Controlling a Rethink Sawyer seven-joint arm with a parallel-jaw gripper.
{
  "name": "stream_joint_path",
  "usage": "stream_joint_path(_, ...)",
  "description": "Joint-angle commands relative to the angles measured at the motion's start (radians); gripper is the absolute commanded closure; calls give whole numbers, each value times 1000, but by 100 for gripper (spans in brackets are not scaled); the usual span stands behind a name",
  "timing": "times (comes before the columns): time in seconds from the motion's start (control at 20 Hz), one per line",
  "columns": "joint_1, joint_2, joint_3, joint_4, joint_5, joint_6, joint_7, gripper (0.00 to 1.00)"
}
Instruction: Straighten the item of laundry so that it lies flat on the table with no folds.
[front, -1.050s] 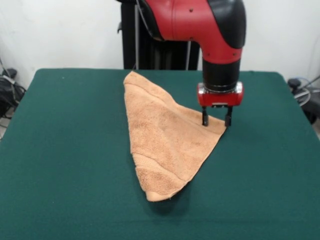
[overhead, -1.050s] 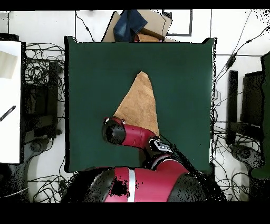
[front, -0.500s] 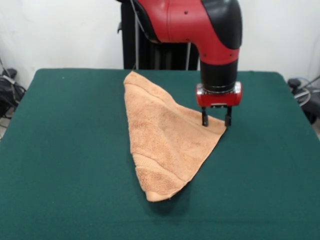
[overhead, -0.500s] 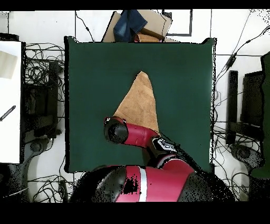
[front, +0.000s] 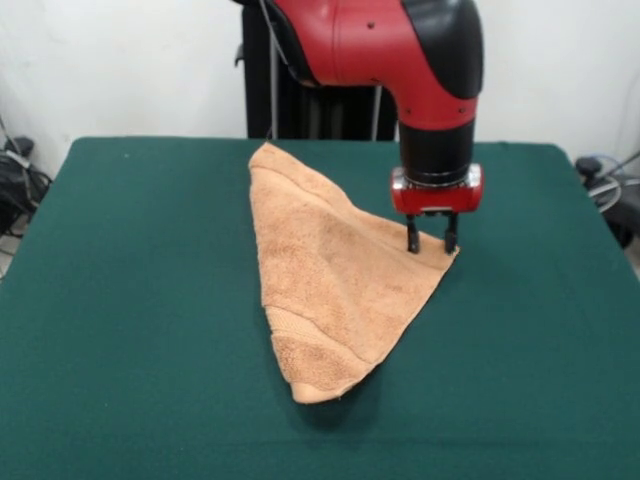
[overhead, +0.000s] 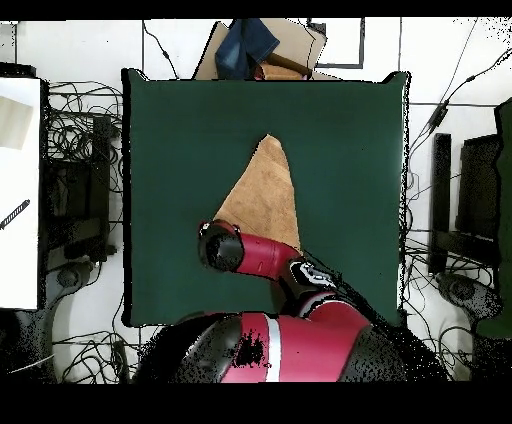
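Table (front: 130, 300): dark green felt top. Towel (front: 330, 280): orange-tan terry, folded into a triangle, near the table's middle, narrow tip toward one edge. Soft, light, limp; should drag readily on felt; best taken at a loose corner. Gripper (front: 430, 243): fingers fully open, around the towel's side corner.

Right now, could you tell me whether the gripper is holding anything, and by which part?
The gripper has its fingers down on the towel, open at the folded triangle's right-hand corner in the front view. Nothing is lifted yet.
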Motion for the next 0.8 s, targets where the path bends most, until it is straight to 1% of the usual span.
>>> stream_joint_path(0.05,-13,144,88,-131,-30,-78,127,100)
stream_joint_path(0.15,-19,146,94,-127,-45,-108,129,100)
stream_joint_path(0.25,-11,142,88,-127,-27,-77,136,100)
stream_joint_path(0.8,19,115,62,-117,-13,-65,156,100)
